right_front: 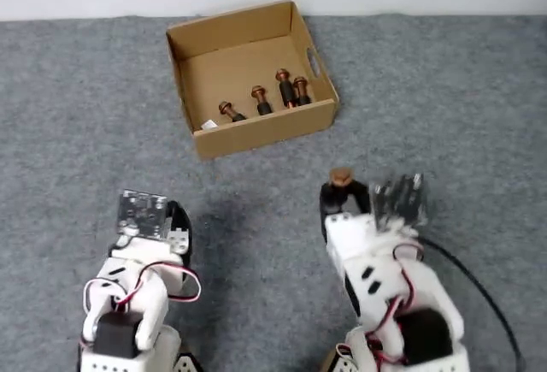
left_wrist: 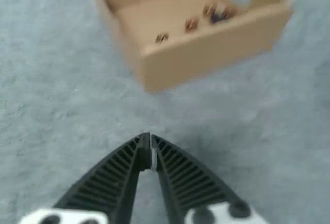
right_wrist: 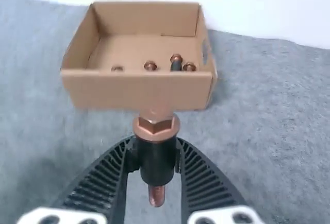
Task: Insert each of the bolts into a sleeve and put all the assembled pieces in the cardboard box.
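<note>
Held piece: a copper-coloured hex-head bolt (right_wrist: 156, 126) seated in a black cylindrical sleeve (right_wrist: 154, 163), upright, with its threaded tip showing below the sleeve.
Right jaws: clenched on the sleeve's sides just under the hex head, on the right arm (right_front: 385, 278).
Location of piece: above the grey carpeted counter (right_front: 68, 115), near the front wall of the brown open-topped cardboard box (right_front: 261, 137) but outside it.
Box contents: four assembled bolt-and-sleeve pieces (right_front: 261, 98) lay in a row along the box's front wall.
Left jaws: pressed together on nothing, over bare counter, well apart from the box.
Handling, judged: the piece looked rigid, small and dense for its size, and not fragile. The sleeve's smooth wall was probably slippery, and the bolt could have slid out if tipped head-down.
Best hold, judged: across the sleeve's mid-body, as shown, with the wider head resting above the jaws as a stop and the axis kept vertical.
</note>
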